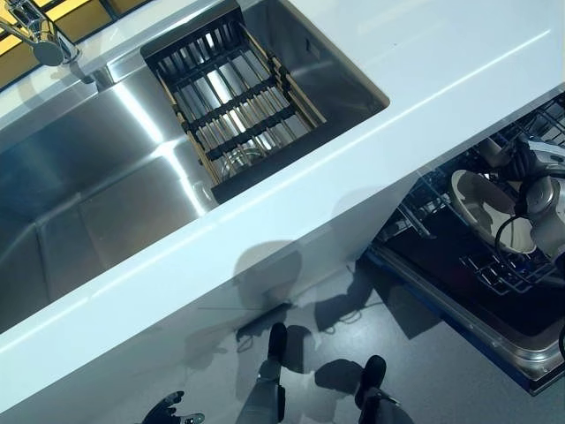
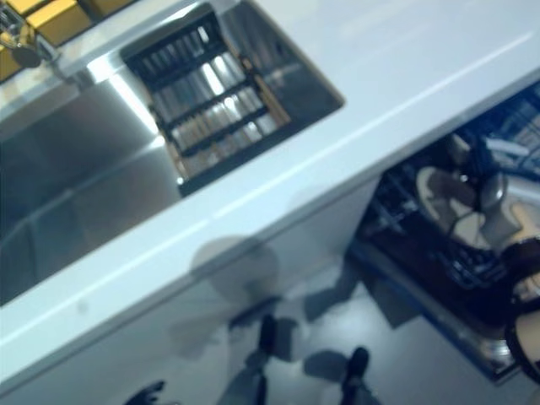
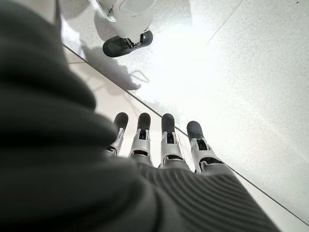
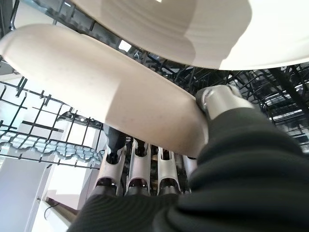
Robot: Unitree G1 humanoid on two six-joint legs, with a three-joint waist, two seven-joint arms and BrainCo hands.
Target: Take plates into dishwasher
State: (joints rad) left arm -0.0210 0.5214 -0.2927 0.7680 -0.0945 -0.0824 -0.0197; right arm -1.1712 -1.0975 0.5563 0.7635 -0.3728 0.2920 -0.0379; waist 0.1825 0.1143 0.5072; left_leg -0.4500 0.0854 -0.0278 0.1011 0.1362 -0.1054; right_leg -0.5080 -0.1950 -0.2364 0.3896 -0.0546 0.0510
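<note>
A cream plate (image 1: 477,205) stands on edge in the lower rack (image 1: 505,272) of the open dishwasher at the right. My right hand (image 1: 540,200) is down in the rack, shut on this plate. In the right wrist view the thumb (image 4: 219,99) presses on one face of the plate (image 4: 106,82) and the fingers (image 4: 137,166) lie against the other. A second cream plate (image 4: 193,29) stands close beside it. My left hand (image 3: 159,145) hangs low by the floor with straight fingers, holding nothing; it also shows in the left eye view (image 1: 168,409).
A white counter (image 1: 353,159) runs across above the dishwasher. A steel sink (image 1: 88,185) holds a dark slatted drying rack (image 1: 234,97), with a faucet (image 1: 40,35) at the far left. The dishwasher's open door (image 1: 494,340) juts out over the grey floor.
</note>
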